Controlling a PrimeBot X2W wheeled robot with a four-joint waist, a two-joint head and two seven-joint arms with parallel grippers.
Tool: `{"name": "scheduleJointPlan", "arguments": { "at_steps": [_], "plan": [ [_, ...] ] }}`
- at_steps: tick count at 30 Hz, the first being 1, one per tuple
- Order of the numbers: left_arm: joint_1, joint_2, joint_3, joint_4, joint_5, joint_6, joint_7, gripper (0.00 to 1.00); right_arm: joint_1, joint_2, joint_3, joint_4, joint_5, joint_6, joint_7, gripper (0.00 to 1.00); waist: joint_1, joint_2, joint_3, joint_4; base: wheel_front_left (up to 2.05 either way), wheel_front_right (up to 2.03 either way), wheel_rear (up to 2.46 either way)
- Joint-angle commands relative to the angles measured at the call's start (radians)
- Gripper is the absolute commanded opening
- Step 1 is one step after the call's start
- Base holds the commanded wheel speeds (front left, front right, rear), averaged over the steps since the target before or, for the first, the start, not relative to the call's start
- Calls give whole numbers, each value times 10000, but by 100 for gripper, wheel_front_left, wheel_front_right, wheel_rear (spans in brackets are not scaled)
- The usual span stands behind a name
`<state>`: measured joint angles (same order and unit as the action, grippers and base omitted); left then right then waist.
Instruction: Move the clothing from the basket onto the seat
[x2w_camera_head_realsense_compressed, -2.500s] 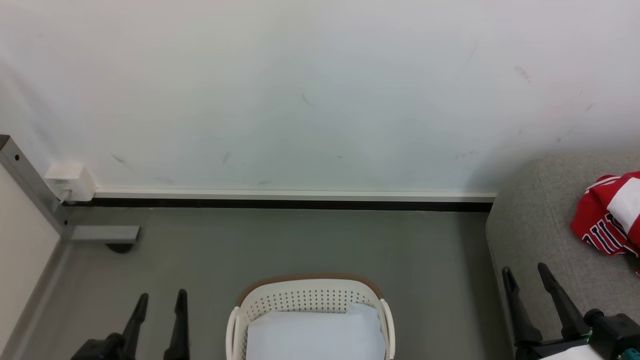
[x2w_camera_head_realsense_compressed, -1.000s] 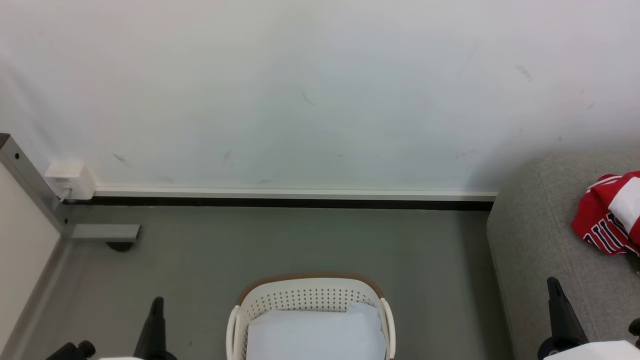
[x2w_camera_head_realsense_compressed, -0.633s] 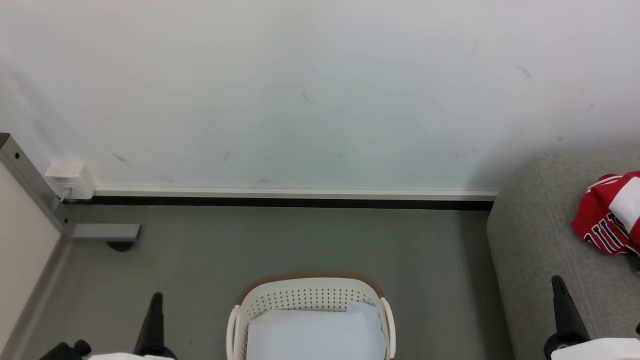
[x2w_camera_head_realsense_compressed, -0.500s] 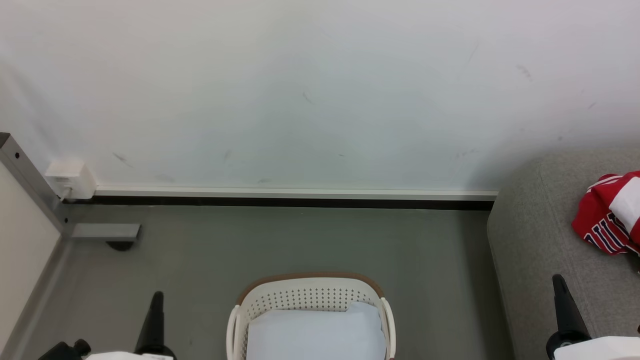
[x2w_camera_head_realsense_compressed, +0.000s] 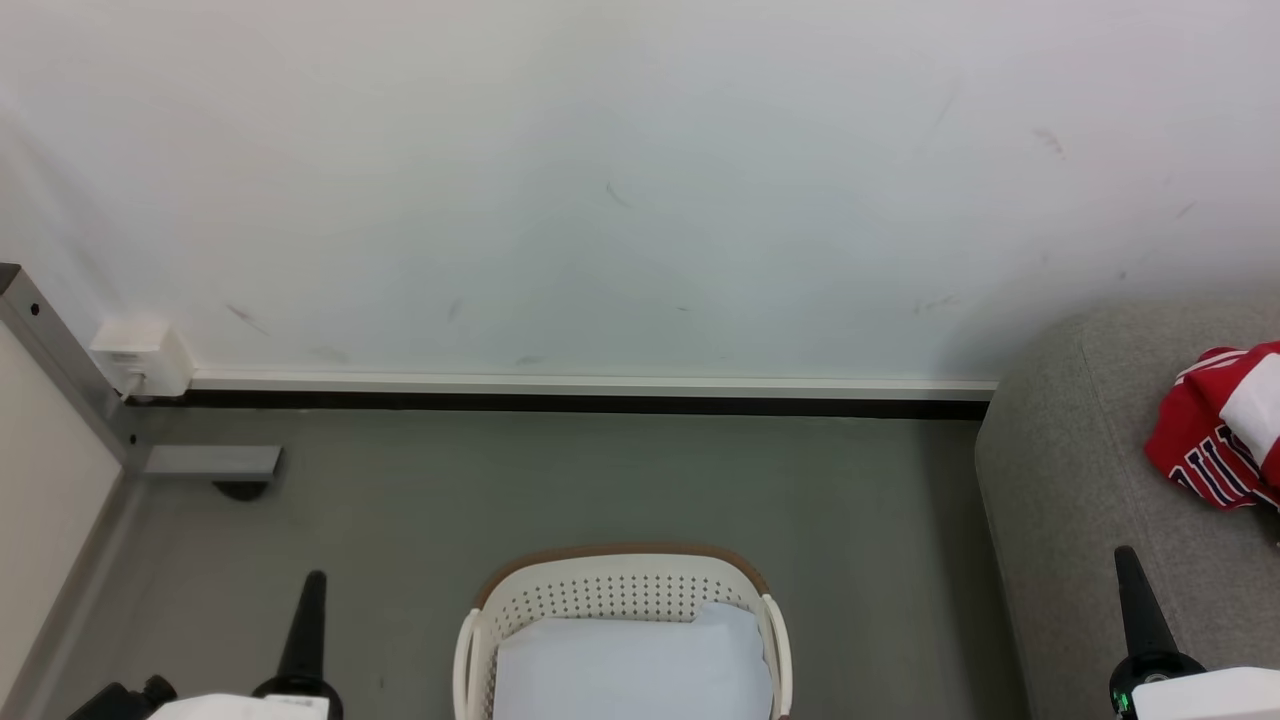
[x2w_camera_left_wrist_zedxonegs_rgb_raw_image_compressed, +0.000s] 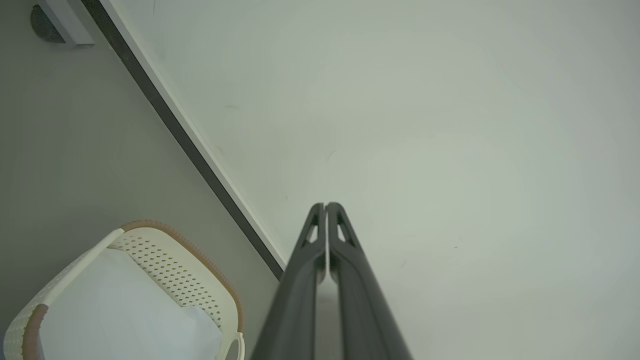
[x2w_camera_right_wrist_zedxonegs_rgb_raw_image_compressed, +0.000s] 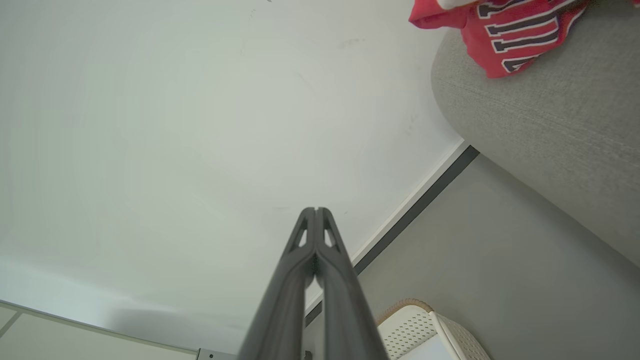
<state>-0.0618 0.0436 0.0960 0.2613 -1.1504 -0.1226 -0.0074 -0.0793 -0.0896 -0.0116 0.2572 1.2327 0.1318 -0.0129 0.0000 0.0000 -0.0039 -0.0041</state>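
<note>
- Your left tool (x2w_camera_left_wrist_zedxonegs_rgb_raw_image_compressed: 325, 206) has its two dark fingers pressed together at the tips and holds nothing. It sits at the near left over the floor (x2w_camera_head_realsense_compressed: 600, 480), left of the basket (x2w_camera_head_realsense_compressed: 620, 552) and apart from it.
- Your right tool (x2w_camera_right_wrist_zedxonegs_rgb_raw_image_compressed: 316, 210) is pinched closed too, and empty. It sits at the near right, and in the head view it overlaps the near left part of the seat (x2w_camera_head_realsense_compressed: 1070, 480).
- The basket stands on the floor between the two tools, close to you, with a plain white cloth (x2w_camera_head_realsense_compressed: 630, 670) lying inside it.
- The jersey (x2w_camera_head_realsense_compressed: 1215, 430) lies crumpled on the seat at the right, farther away than the right tool and well apart from it. The right edge of the head view cuts part of it off.
- The seat reaches back to the wall (x2w_camera_head_realsense_compressed: 600, 200), with a strip of bare floor between it and the basket.
- A grey metal bar (x2w_camera_head_realsense_compressed: 210, 463) lies on the floor at the far left, by the wall.
</note>
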Motion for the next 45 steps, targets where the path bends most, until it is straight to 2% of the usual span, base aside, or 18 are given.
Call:
{"name": "scheduleJointPlan", "arguments": {
  "at_steps": [1,45],
  "plan": [
    [-179,83,49,-107,-201,-41,68,0,-205,-8,-84,-128,163,-11,43,0,0,0,0,0,0,0,0],
    [-454,99,176,-164,-3852,-93,1032,0,-302,295,-837,-152,3216,-19,1032,0,0,0,54,32,0,0,0]
  ]
}}
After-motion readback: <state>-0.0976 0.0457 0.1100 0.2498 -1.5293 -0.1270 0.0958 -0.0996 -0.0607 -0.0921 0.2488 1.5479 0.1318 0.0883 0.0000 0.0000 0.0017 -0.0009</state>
